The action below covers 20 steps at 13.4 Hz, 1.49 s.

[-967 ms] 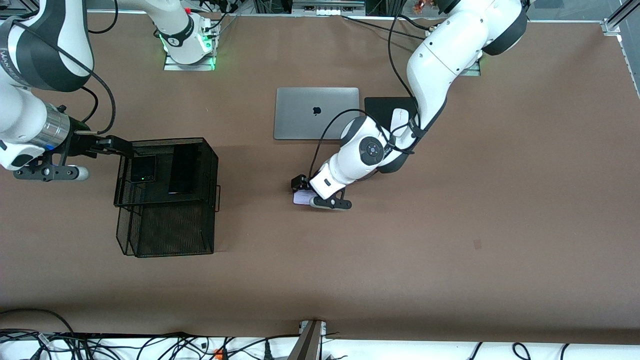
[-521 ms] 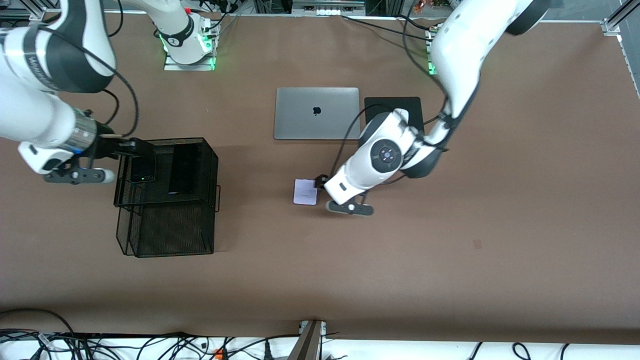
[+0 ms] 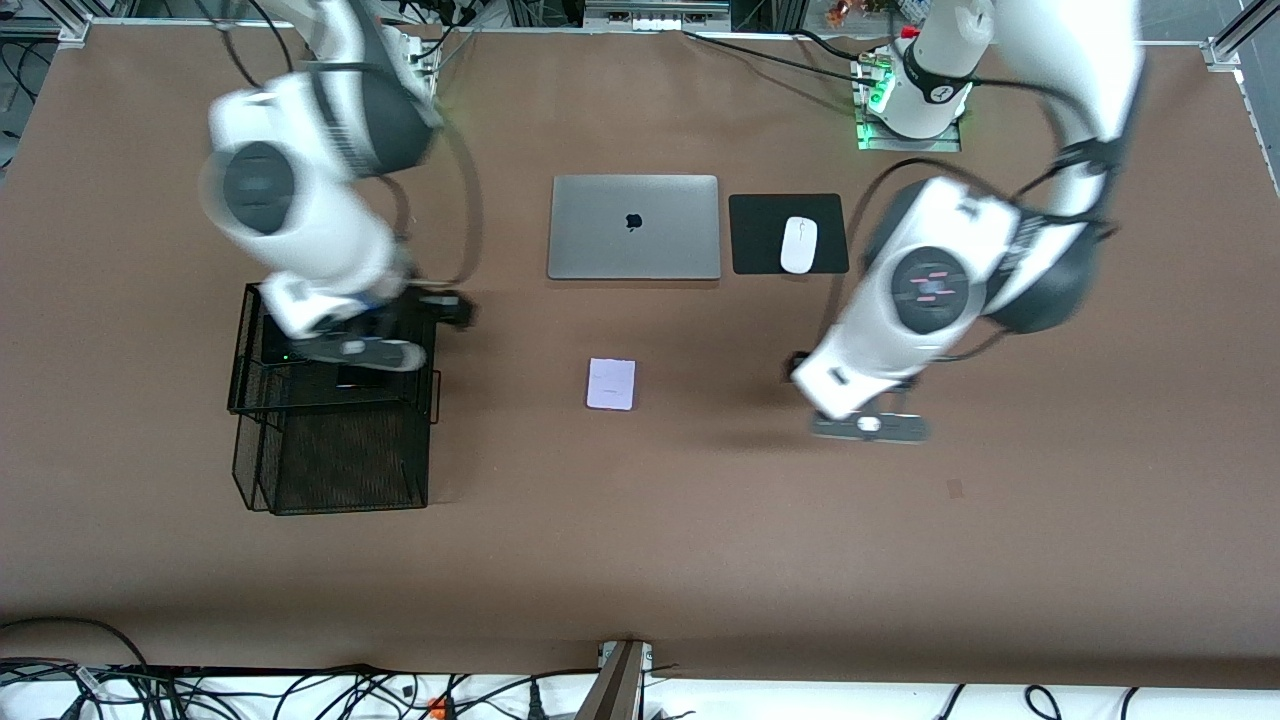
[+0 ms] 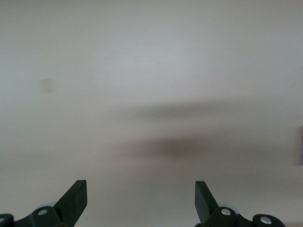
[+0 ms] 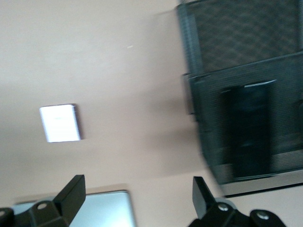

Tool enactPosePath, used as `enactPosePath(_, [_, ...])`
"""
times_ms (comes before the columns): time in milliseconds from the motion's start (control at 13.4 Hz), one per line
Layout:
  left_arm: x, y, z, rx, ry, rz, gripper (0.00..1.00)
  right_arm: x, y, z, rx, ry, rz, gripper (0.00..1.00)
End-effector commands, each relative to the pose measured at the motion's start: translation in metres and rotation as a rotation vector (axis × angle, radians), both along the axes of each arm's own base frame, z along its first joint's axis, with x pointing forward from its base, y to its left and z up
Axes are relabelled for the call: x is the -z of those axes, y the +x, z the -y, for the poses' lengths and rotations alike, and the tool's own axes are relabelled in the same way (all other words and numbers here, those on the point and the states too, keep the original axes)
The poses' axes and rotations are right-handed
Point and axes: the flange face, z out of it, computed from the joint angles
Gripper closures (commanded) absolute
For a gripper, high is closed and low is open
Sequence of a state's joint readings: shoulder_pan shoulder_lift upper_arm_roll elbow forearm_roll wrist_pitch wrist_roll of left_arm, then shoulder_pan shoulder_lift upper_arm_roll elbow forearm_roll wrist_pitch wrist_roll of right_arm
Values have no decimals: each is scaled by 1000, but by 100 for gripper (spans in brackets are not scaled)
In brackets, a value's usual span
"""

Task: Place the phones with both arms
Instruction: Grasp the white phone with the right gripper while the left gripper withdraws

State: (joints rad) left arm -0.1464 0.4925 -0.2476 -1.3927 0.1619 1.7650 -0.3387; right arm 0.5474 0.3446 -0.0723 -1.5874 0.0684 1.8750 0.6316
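The left gripper [image 4: 141, 201], jaws spread and empty, has lifted off the lilac phone [image 3: 611, 384] and now hangs over bare table toward the left arm's end. The right gripper [image 5: 138, 201], also spread, has swung from the rack's [image 3: 333, 395] outer edge to over its laptop-side edge. The phone lies mid-table; the slab [image 5: 251, 130] lies in the rack; the laptop [image 3: 634, 227] bears an apple logo.
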Motion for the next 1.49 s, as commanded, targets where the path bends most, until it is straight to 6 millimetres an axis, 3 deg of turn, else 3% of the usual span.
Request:
enactPosePath(0, [-59, -7, -78, 42, 22, 0, 0, 31, 9, -69, 75, -1, -2, 0])
enactPosePath(223, [-119, -20, -120, 33, 19, 5, 0, 81, 3, -139, 98, -17, 57, 0])
enactPosePath(298, [-138, -30, -126, 13, -5, 19, 0, 105, 2, -152, 98, -23, 70, 0])
enactPosePath(372, [-150, -37, -148, -32, -26, 30, 0, 125, -2, -165, 89, -16, 80, 0])
enactPosePath(446, [-156, -45, -170, -70, -47, 35, 0, 146, -3, -170, 83, -12, 85, 0])
enactPosePath(521, [-161, -59, -174, -79, -72, 66, 0, 164, -3, -173, 77, -14, 90, 0])
enactPosePath(744, [-161, -109, -188, -99, -70, 155, 0, 204, -5, -176, 62, -23, 91, 0])
enactPosePath(967, [-149, -105, -210, -50, -68, 91, 0, 235, -6, -177, 56, -20, 97, 0])
enactPosePath(1339, [-154, -102, -204, -60, -65, 98, 0, 264, -8, -177, 38, -24, 114, 0])
enactPosePath(1414, [-155, -102, -205, -59, -62, 100, 0, 267, -8, -177, 30, -20, 117, 8])
